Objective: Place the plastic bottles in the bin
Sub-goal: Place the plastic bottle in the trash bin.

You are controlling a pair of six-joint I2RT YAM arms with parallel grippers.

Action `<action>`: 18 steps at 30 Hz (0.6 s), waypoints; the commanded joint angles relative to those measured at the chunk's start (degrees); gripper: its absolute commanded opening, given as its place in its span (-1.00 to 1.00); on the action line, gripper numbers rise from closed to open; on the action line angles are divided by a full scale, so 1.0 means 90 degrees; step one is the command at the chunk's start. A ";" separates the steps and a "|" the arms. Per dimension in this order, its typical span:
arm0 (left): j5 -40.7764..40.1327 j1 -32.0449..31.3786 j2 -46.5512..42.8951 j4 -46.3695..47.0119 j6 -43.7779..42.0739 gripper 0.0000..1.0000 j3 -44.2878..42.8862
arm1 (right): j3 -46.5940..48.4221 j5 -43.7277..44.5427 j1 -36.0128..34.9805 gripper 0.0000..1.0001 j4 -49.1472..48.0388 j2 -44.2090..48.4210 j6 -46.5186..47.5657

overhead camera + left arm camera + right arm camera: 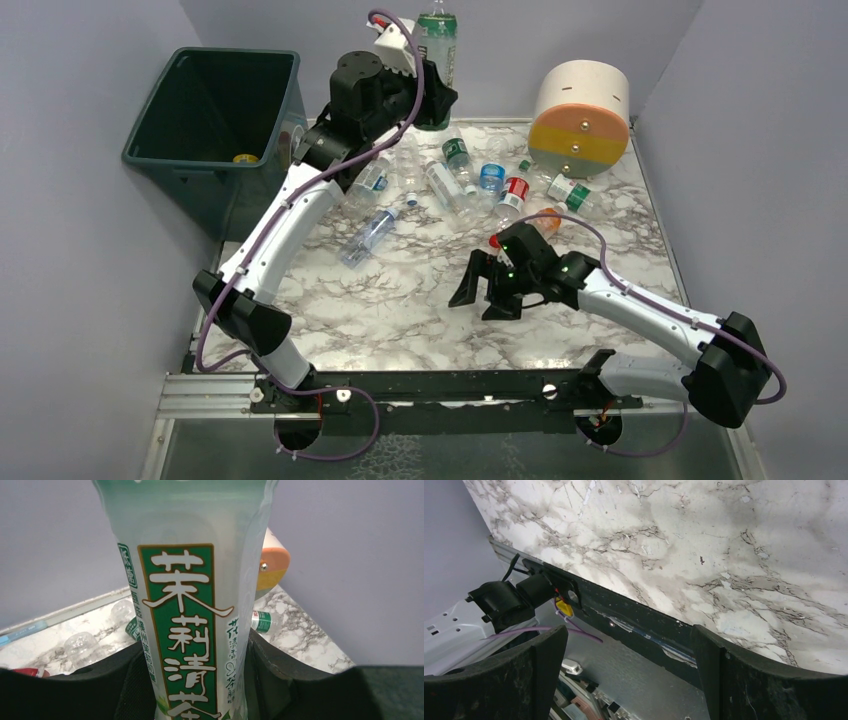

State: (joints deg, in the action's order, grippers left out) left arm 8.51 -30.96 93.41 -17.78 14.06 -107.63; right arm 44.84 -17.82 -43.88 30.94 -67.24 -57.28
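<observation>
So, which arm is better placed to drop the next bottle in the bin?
Left: the left pincer grips a green-label bottle, raised and nearer the bin. The right pincer is open, empty and farther away.

A cream, orange and yellow cylinder sits at the far right of the marble table.

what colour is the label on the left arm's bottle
The bottle has a green label with white characters; clearest in left wrist view.
</observation>
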 commanded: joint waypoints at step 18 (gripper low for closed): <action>-0.0270 0.0292 0.0208 0.0226 -0.0147 0.04 -0.1112 | -0.0176 -0.0338 -0.0024 0.92 -0.0347 -0.0205 -0.0033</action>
State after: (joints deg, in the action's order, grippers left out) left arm 7.70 -28.91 94.98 -17.23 13.63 -115.18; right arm 43.90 -19.20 -43.88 29.15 -68.36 -57.60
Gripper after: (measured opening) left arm 0.560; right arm 0.961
